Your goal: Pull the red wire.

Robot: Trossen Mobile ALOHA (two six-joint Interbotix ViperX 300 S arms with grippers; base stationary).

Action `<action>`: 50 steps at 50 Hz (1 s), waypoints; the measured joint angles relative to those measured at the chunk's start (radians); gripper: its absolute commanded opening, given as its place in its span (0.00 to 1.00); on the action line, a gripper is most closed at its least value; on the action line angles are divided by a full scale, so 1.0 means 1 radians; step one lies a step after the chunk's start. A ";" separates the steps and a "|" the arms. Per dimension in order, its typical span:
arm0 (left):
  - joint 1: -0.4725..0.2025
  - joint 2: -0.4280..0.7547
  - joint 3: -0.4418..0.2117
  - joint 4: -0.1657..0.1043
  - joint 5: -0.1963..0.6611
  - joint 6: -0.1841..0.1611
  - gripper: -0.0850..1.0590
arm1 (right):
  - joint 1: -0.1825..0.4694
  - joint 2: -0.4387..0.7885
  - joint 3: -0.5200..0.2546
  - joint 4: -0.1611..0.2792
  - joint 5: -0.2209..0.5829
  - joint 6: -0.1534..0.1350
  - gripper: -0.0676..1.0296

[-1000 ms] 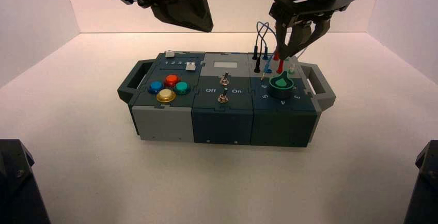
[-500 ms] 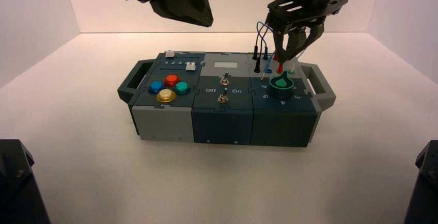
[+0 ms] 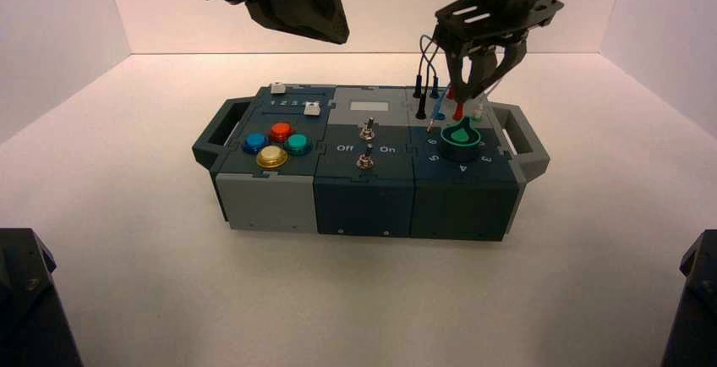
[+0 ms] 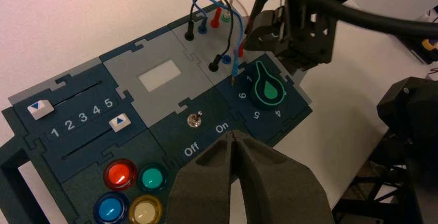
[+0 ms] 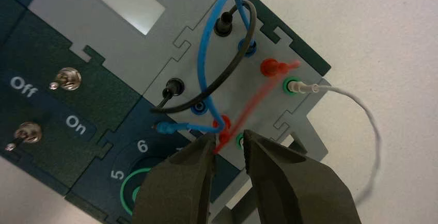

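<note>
The red wire [image 5: 249, 109] loops between red sockets at the box's [image 3: 363, 206] right rear; light and limp, probably best taken by its stiffer near plug. The right claw [image 5: 229, 140] is spread open above that plug; the left claw [image 4: 233, 133] idles closed over the box.

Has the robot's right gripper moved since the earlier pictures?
Yes, slightly. In the high view, the right gripper has shifted a little to the robot's left, judged against the green-topped knob, and hangs just beyond it.
</note>
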 measured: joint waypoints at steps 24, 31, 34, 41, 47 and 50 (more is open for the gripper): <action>0.000 0.008 0.000 0.002 0.000 0.002 0.05 | 0.000 0.043 -0.018 0.006 0.000 0.000 0.30; 0.000 0.008 0.000 0.002 0.000 0.003 0.05 | 0.000 0.049 -0.020 0.006 0.000 0.000 0.23; 0.000 0.008 0.000 0.003 0.000 0.003 0.05 | 0.000 0.051 -0.020 0.008 0.000 0.000 0.15; 0.000 0.009 0.000 0.002 0.000 0.003 0.05 | 0.002 0.054 -0.021 0.009 -0.002 0.000 0.06; 0.000 0.009 0.000 0.003 0.000 0.003 0.05 | 0.003 0.054 -0.021 0.006 -0.002 0.000 0.04; 0.000 0.009 0.000 0.002 0.002 0.003 0.05 | 0.003 0.052 -0.021 0.006 -0.002 0.000 0.04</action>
